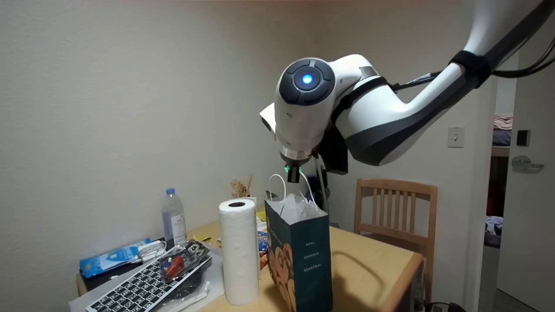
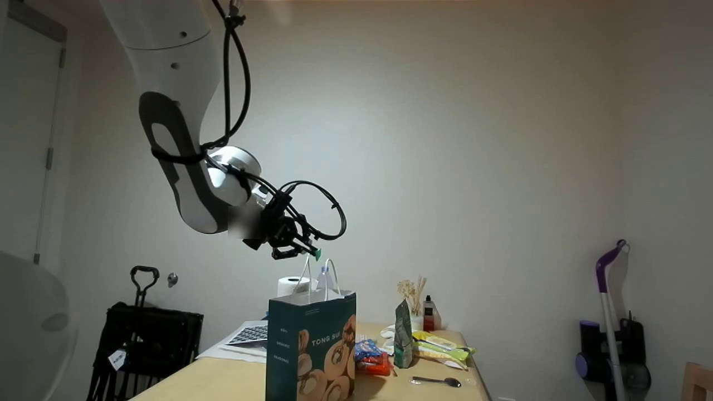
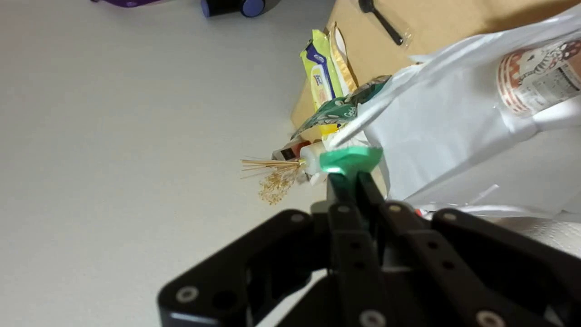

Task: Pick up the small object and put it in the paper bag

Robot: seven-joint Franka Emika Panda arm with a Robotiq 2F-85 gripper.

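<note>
Wrist view: the claw (image 3: 351,182) is clamped on the small green object (image 3: 352,157), which shows beyond the fingertips (image 3: 337,188). In both exterior views the object is held above the rim of the paper bag (image 1: 305,260), about level with the tops of its white loop handles (image 1: 285,188); whether it touches a handle I cannot tell. In the wrist view, the bag's mouth lies at two o'clock from the claw, with a striped cup (image 3: 540,77) inside. In an exterior view the bag stands upright on the table (image 1: 364,255), with a paper towel roll (image 1: 239,255) near it at nine o'clock and a wooden chair (image 1: 396,188) at two. In an exterior view a black spoon (image 2: 450,382) lies between three and four o'clock from the bag, and a green packet (image 2: 403,337) stands at three.
</note>
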